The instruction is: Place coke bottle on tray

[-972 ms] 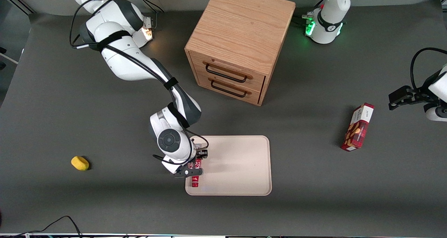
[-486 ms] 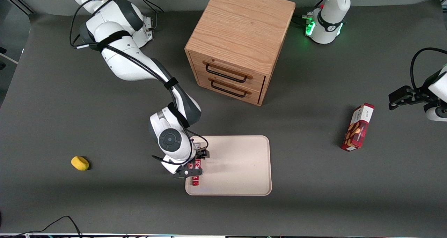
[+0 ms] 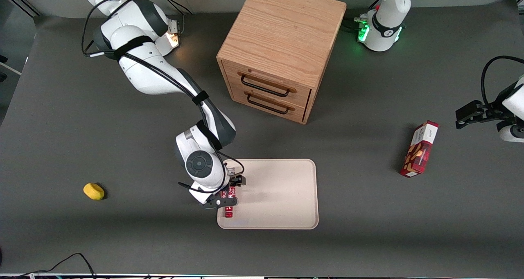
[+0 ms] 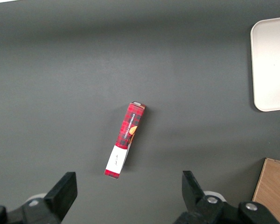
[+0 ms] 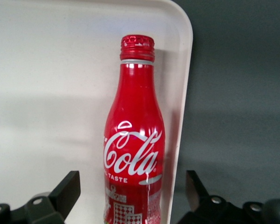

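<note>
The coke bottle (image 3: 229, 212) is small and red with white script. It lies flat on the cream tray (image 3: 278, 193), close along the rim at the working arm's end, with its red cap toward the front camera. The right wrist view shows the bottle (image 5: 134, 140) resting on the tray (image 5: 51, 70) beside the raised rim. My gripper (image 3: 228, 194) hovers low over the bottle's body. In the right wrist view my gripper (image 5: 130, 189) is open, with a finger on each side of the bottle and a gap between each finger and it.
A wooden two-drawer cabinet (image 3: 278, 54) stands farther from the front camera than the tray. A red snack box (image 3: 419, 149) lies toward the parked arm's end and shows in the left wrist view (image 4: 126, 140). A yellow object (image 3: 93, 191) lies toward the working arm's end.
</note>
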